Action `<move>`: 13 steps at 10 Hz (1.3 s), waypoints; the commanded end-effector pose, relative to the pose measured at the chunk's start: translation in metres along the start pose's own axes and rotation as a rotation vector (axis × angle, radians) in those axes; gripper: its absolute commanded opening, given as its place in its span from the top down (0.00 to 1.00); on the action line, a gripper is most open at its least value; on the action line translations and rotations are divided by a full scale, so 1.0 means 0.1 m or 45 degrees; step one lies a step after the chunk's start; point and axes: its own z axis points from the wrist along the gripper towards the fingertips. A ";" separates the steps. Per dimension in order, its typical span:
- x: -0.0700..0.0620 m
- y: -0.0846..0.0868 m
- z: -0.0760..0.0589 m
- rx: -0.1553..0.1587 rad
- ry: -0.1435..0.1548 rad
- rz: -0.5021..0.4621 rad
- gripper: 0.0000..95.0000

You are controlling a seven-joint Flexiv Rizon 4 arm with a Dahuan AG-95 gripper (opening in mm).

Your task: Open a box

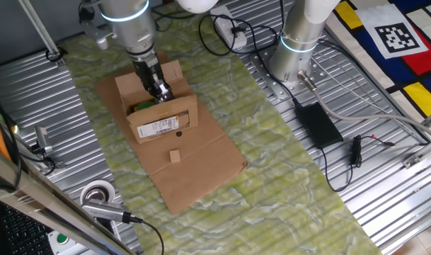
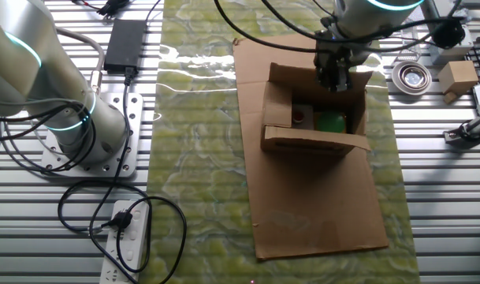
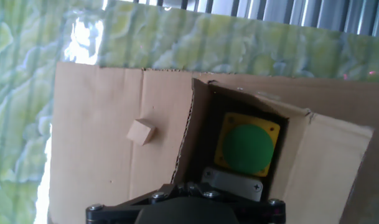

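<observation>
The box (image 1: 162, 122) is a small brown carton standing on the flat cardboard sheet (image 1: 201, 170). Its white barcode label (image 1: 157, 128) faces the front. The top flaps are spread and the top is open in the other fixed view (image 2: 314, 138). Inside is a yellow device with a round green button (image 3: 248, 148). My gripper (image 1: 161, 91) hangs over the box's opening, its tip at the rim. In the other fixed view it (image 2: 334, 77) is at the far side of the box. In the hand view its dark base (image 3: 183, 205) and fingers show. The fingers look closed together, with nothing seen between them.
A small wooden block (image 1: 175, 156) lies on the sheet in front of the box. A tape roll (image 1: 98, 193) lies at the front left. A power adapter (image 1: 318, 124) with cables and a second arm's base (image 1: 296, 53) are at the right. A green mat (image 1: 286, 184) covers the table.
</observation>
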 end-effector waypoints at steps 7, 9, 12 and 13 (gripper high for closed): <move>0.05 -0.08 -0.07 0.041 -0.012 -0.067 1.00; 0.03 -0.04 -0.04 0.036 -0.014 -0.037 1.00; 0.01 0.00 0.00 0.045 -0.009 -0.050 1.00; 0.01 0.00 0.00 0.044 -0.004 -0.049 1.00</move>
